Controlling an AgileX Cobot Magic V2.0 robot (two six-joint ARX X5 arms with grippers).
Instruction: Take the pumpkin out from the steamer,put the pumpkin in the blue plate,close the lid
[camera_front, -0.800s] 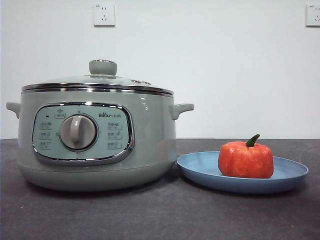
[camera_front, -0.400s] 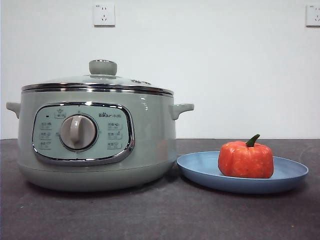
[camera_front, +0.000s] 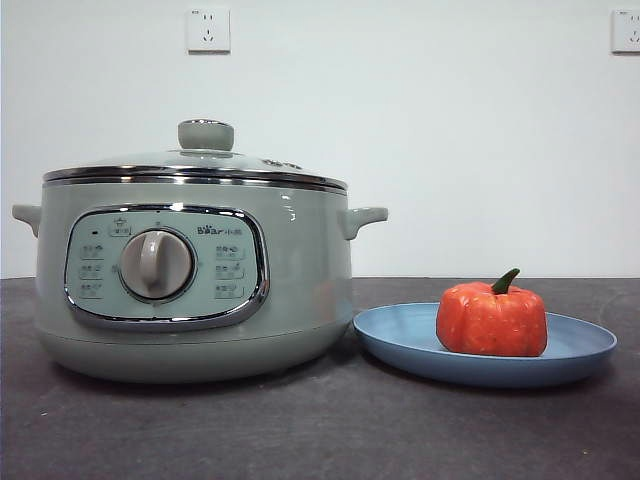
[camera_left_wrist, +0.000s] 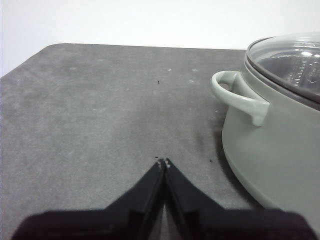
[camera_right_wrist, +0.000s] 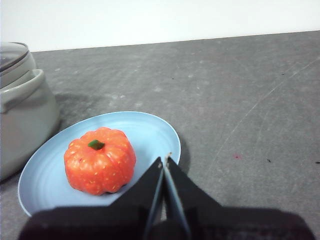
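The pumpkin (camera_front: 491, 318) sits upright on the blue plate (camera_front: 400, 335), to the right of the steamer (camera_front: 300, 280); it also shows in the right wrist view (camera_right_wrist: 100, 160) on the plate (camera_right_wrist: 150, 131). The lid (camera_front: 205, 150) rests closed on the steamer, also seen in the left wrist view (camera_left_wrist: 290, 52). My left gripper (camera_left_wrist: 164, 162) is shut and empty over bare table beside the steamer's handle (camera_left_wrist: 240, 95). My right gripper (camera_right_wrist: 164, 161) is shut and empty just off the plate's edge. Neither gripper shows in the front view.
The dark grey table (camera_front: 320, 430) runs to a white wall with two wall sockets (camera_front: 208, 30). The steamer's side (camera_right_wrist: 25, 105) stands close to the plate.
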